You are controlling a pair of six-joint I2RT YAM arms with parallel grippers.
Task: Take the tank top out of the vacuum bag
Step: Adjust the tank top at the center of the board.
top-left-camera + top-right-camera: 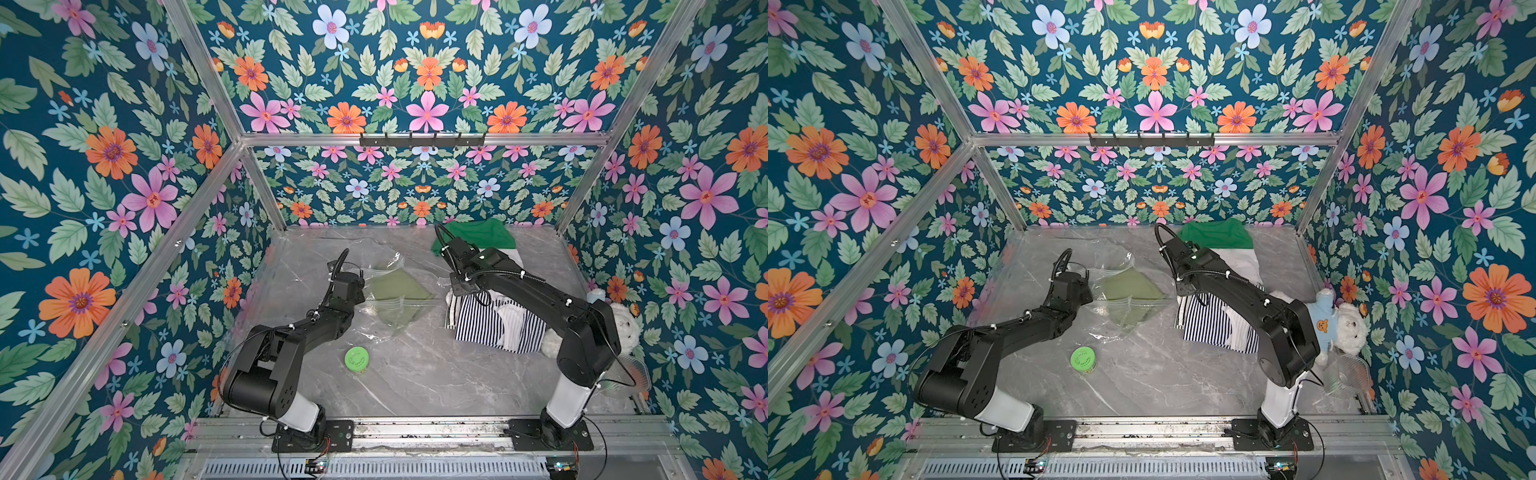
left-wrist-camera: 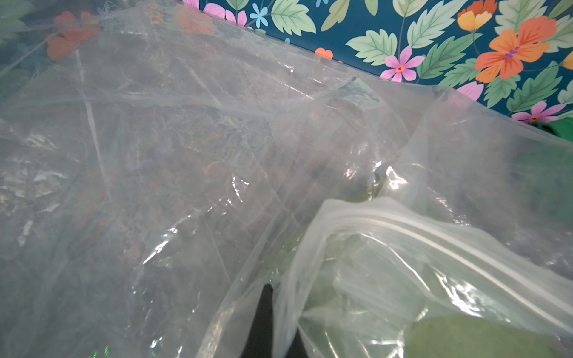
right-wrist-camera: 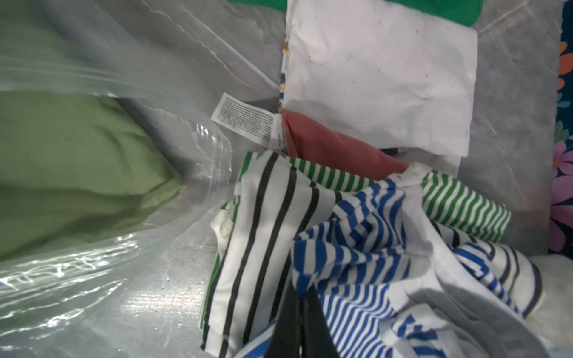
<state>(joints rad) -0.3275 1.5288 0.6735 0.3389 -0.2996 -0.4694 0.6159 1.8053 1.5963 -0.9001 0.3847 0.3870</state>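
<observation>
Left wrist, crinkly vacuum bag (image 2: 186,155) (olive tank top (image 2: 465,338))

I had the grey marble table (image 1: 415,386) in both top views. The clear vacuum bag (image 1: 397,311) sprawled crinkled across its middle. A green-lidded jar (image 1: 356,360) stood alone nearer the front. Along the right side lay striped clothes (image 1: 482,326) in a heap. A green garment (image 1: 488,235) lay at the far edge, and a plush bear (image 1: 1350,324) sat beside a clear ribbed dish (image 1: 1346,376).
</observation>
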